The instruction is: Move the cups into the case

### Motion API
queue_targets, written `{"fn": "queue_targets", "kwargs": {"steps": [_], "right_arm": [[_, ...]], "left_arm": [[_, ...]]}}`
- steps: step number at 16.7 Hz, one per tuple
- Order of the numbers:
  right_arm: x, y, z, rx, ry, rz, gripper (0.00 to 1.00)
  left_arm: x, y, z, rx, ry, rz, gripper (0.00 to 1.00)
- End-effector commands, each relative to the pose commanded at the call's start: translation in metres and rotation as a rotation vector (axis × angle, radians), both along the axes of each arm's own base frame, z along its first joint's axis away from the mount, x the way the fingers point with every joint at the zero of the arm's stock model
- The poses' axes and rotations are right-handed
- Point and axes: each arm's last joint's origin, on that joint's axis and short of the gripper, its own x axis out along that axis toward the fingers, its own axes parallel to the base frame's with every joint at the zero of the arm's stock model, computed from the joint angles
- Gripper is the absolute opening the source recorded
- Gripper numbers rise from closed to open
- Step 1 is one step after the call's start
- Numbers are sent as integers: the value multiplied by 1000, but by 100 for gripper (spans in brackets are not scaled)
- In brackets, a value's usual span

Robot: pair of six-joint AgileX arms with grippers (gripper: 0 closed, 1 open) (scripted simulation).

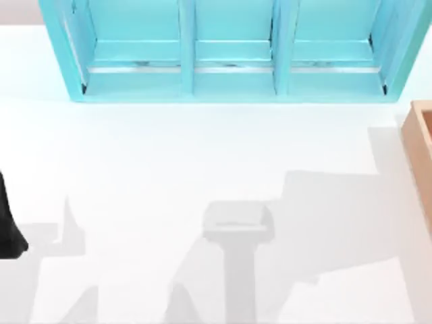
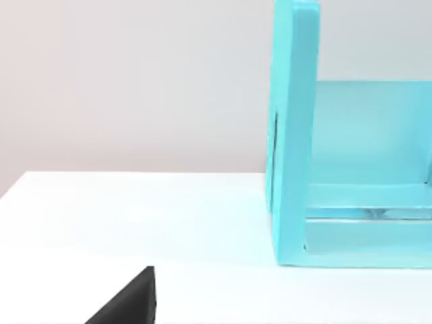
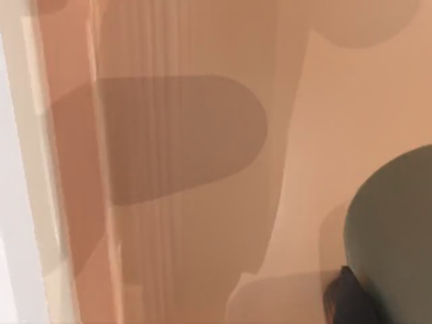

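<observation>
Top view first: the white table [image 1: 169,169] carries the big turquoise shelf unit [image 1: 233,50] along its far edge, three open compartments facing me. At the table's right edge I see a slice of the tan wooden case [image 1: 422,152], just a corner of its thick wall, well apart from the shelf unit's right end. My left arm [image 1: 8,226] sits as a dark shape at the far left edge of the table (parked, as far as I can judge); whether its fingers are apart or together I cannot tell from here. Grey shadows of arms lie across the near half of the table.

Left wrist view: I look along the table towards the shelf unit's end panel [image 2: 293,135] and into one compartment beside it. A black fingertip [image 2: 131,300] of the left gripper pokes in low, above bare table, touching nothing; its spread stays unclear.

Right wrist view: the camera looks down into the case, its light-brown wall and floor [image 3: 202,101] close beneath, crossed by rounded shadows. The olive green cup [image 3: 395,236] is inside the case's bounds, with a dark finger [image 3: 341,300] of the right gripper pressed against its side. I cannot say whether the grip is closed on it.
</observation>
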Motion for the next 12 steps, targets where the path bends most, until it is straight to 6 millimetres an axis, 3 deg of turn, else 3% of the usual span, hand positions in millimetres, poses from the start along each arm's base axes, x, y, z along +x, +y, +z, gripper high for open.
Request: {"fn": "queue_targets", "kwargs": {"steps": [3,8,12], "right_arm": [[-2,-3,-24,2,3,-1,0],[-2,-3,-28,2,3,-1,0],[-2,-3,-28,2,3,-1,30]], "left_arm": [[0,0,0,0,0,0,100],[0,0,0,0,0,0,100],[0,0,0,0,0,0,100]]}}
